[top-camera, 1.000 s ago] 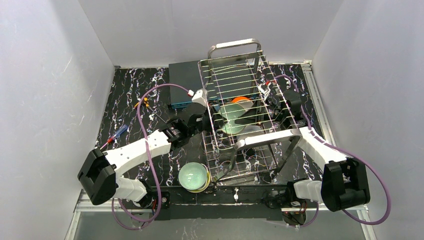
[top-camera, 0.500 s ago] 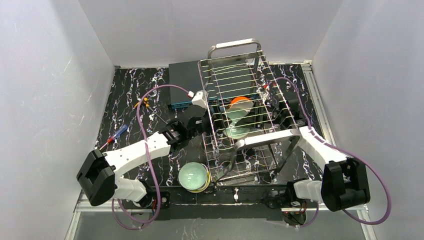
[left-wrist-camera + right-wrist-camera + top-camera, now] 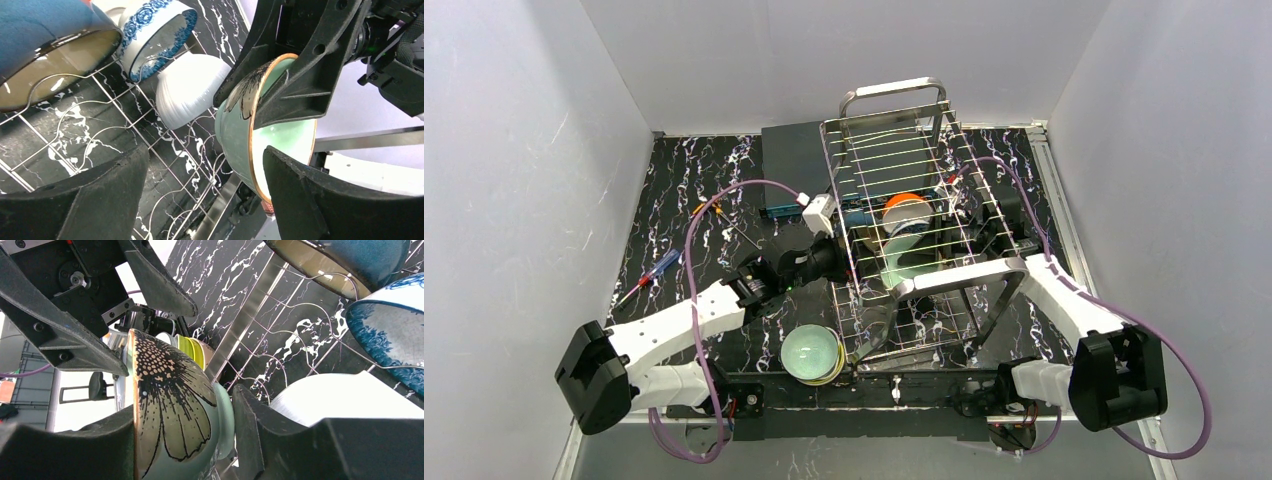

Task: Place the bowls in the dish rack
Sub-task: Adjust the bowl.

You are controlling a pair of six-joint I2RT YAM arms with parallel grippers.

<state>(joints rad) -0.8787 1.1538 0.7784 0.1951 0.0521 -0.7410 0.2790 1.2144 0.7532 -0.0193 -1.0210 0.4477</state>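
On the black marbled table (image 3: 679,190), between white walls (image 3: 524,150), the right pincer (image 3: 182,440) clamps a green bowl (image 3: 170,390) on edge inside the rack (image 3: 894,90). The left pincer (image 3: 202,160) faces it, spread wide, holding nothing. Just beyond lie a white bowl (image 3: 340,395) and a blue bowl (image 3: 385,325), both in the rack.
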